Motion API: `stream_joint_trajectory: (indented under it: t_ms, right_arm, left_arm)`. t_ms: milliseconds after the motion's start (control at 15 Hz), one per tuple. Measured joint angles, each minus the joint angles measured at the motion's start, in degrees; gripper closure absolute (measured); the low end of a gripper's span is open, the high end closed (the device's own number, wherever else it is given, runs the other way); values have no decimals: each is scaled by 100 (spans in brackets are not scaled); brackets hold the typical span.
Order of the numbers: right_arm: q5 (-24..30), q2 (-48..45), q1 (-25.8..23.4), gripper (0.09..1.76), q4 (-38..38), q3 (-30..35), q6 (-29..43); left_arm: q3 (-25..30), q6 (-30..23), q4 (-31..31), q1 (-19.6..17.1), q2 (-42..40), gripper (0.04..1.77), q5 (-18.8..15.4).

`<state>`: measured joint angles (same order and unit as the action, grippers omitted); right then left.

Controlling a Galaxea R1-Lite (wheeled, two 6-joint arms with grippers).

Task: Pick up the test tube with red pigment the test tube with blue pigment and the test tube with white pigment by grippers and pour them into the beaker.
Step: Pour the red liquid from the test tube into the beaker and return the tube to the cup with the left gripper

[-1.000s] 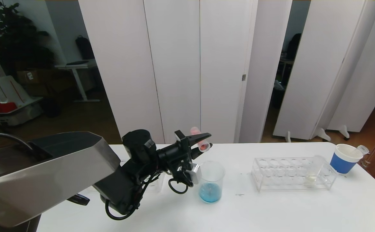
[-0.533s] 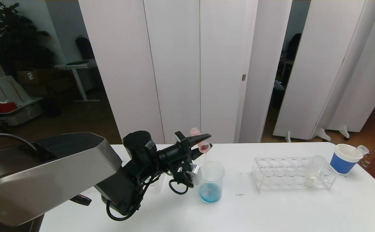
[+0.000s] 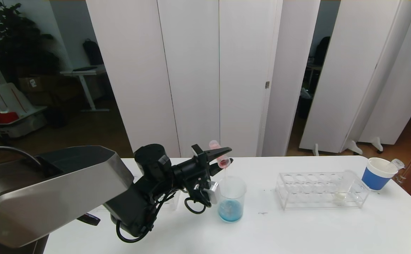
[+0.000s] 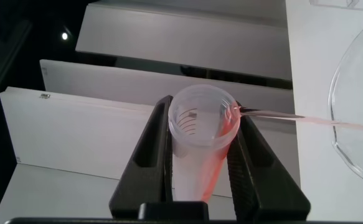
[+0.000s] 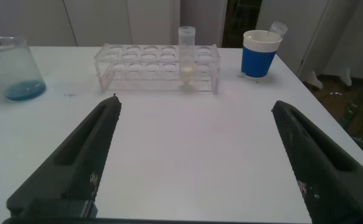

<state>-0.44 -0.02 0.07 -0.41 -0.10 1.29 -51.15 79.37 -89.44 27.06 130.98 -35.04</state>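
Observation:
My left gripper (image 3: 220,156) is shut on the test tube with red pigment (image 3: 218,157), tilted mouth-down over the beaker (image 3: 231,192). A thin red stream (image 3: 225,172) falls from the tube's lip (image 4: 236,113) into the beaker, which holds blue liquid at its bottom. The left wrist view shows the tube (image 4: 201,137) clamped between both fingers (image 4: 151,146). The test tube with white pigment (image 3: 344,187) stands in the clear rack (image 3: 307,192). The test tube with blue pigment is out of view. My right gripper (image 5: 195,102) hangs open above bare table, facing the rack (image 5: 144,65).
A blue paper cup (image 3: 377,173) with an empty clear tube (image 3: 397,163) leaning in it stands at the table's far right, beside the rack. White panels rise behind the table's back edge. The left arm's grey housing (image 3: 43,190) fills the near left.
The left gripper has tipped the red tube slightly further. A thin red stream now runs into the beaker where none showed a second ago.

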Motion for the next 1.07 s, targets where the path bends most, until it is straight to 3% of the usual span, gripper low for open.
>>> stream_joint_trajectory:
  t_ms: [1067]
  right_arm:
    - [2,0,0,11,0,0,2]
  left_arm:
    - [-35,6,2,27,-62,123,-2]
